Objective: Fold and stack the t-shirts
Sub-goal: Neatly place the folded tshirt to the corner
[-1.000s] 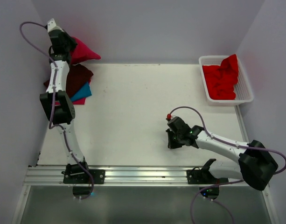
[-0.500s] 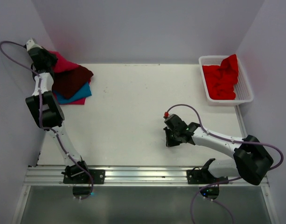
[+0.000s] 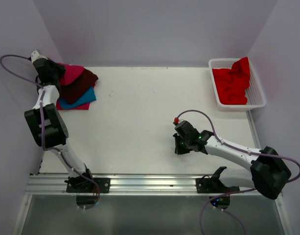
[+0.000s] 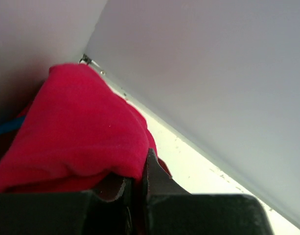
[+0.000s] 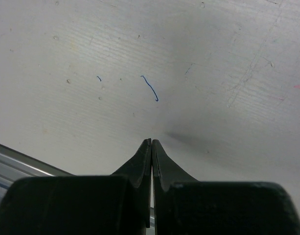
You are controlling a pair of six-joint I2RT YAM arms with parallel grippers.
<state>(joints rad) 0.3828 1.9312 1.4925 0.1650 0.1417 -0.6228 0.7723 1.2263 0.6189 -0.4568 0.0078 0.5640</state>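
Crimson-pink t-shirt (image 3: 71, 72) tops the pile at the desk's (image 3: 140, 112) far-left corner, lying over the dark maroon t-shirt (image 3: 82, 82), teal blue t-shirt (image 3: 83, 98) and pink-red t-shirt (image 3: 67, 106). The left gripper (image 3: 52, 73) is at its left edge. Bright red t-shirts (image 3: 232, 83) fill the white lattice basket (image 3: 260, 99) at far right. The right gripper (image 3: 179, 147) sits mid-desk.

Left wrist: the gripper (image 4: 137, 169) is pinched on a fold of the crimson-pink t-shirt (image 4: 81, 132).

Right wrist: the gripper (image 5: 151, 143) has its fingers pressed together, empty, over bare desk with a blue thread (image 5: 150, 88).
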